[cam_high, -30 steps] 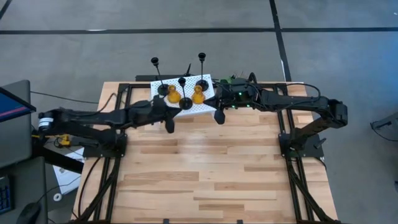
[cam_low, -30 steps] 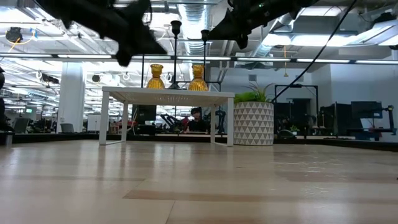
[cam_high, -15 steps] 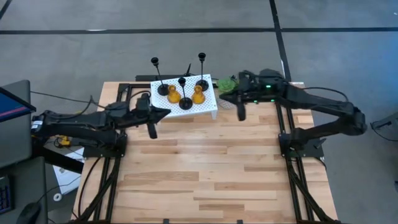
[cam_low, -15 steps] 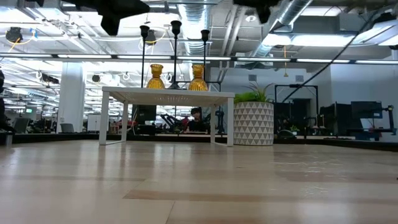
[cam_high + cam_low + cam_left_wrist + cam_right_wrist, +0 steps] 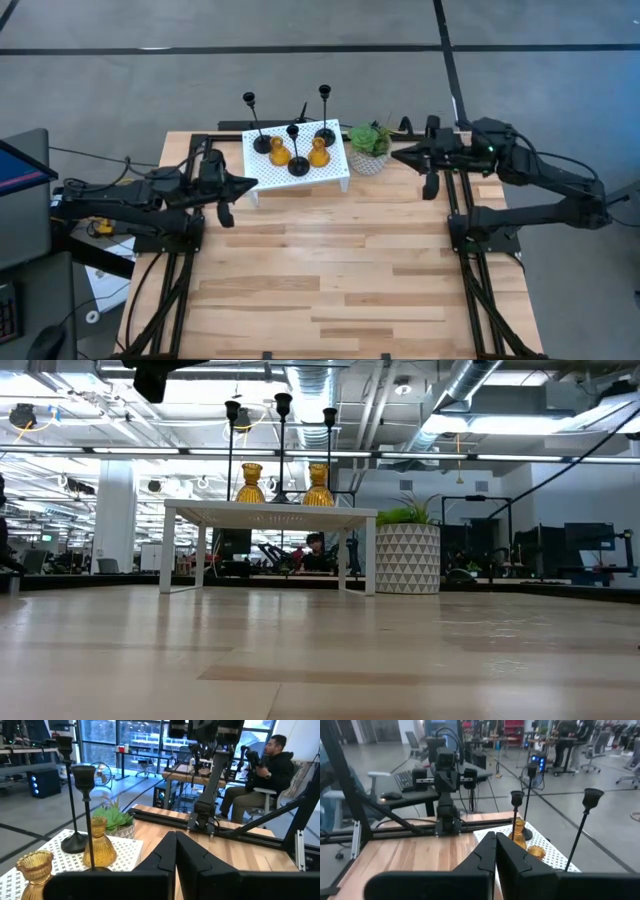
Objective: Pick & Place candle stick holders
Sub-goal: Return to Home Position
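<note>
Three black candle stick holders (image 5: 298, 165) with thin stems and two amber cone-shaped holders (image 5: 279, 153) stand upright by their bases on a white perforated stand (image 5: 335, 170) at the table's far middle. They also show in the low view (image 5: 250, 482). My left gripper (image 5: 224, 212) is shut and empty, left of the stand; its wrist view shows its fingers closed together (image 5: 175, 836). My right gripper (image 5: 429, 187) is shut and empty, right of the stand and beyond the plant; its wrist view shows the same (image 5: 495, 836).
A small green plant in a patterned pot (image 5: 370, 142) stands just right of the white stand, between it and my right gripper. Bare wooden table (image 5: 320, 270) lies on the near side. A person sits beyond the table in the left wrist view (image 5: 272, 765).
Both grippers have drawn away from the white stand and risen: the left toward the table's left edge, the right toward the right edge, past the plant. Both stay shut. The holders stand as before.
</note>
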Robot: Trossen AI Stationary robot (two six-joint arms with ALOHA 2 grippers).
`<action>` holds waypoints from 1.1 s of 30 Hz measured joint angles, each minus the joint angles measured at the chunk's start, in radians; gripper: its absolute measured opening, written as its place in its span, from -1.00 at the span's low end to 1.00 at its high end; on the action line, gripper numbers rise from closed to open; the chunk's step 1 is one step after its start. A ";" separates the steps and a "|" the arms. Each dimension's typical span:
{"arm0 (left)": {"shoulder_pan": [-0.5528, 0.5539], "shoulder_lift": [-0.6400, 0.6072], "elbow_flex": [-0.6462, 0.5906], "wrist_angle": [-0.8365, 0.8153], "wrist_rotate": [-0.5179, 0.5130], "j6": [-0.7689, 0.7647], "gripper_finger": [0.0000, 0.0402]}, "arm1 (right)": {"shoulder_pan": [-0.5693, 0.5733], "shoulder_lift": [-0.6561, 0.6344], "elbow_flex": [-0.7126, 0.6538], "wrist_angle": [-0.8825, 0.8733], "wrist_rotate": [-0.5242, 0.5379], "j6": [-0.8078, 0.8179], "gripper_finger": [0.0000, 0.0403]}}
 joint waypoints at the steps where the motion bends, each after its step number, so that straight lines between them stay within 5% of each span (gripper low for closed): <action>1: -0.001 0.001 0.000 0.000 -0.001 0.000 -0.98 | 0.010 -0.020 -0.026 0.021 0.013 0.005 -1.00; 13: -0.002 0.014 0.000 -0.002 -0.014 0.004 -0.97 | 0.102 -0.364 -0.305 0.122 0.058 0.142 -1.00; 25: -0.002 0.014 0.000 -0.006 -0.018 0.004 -0.97 | 0.222 -0.655 -0.500 0.131 0.230 0.134 -1.00; 33: -0.002 0.014 0.000 -0.009 -0.020 0.031 -0.97 | 0.272 -0.747 -0.708 0.283 0.147 0.123 -1.00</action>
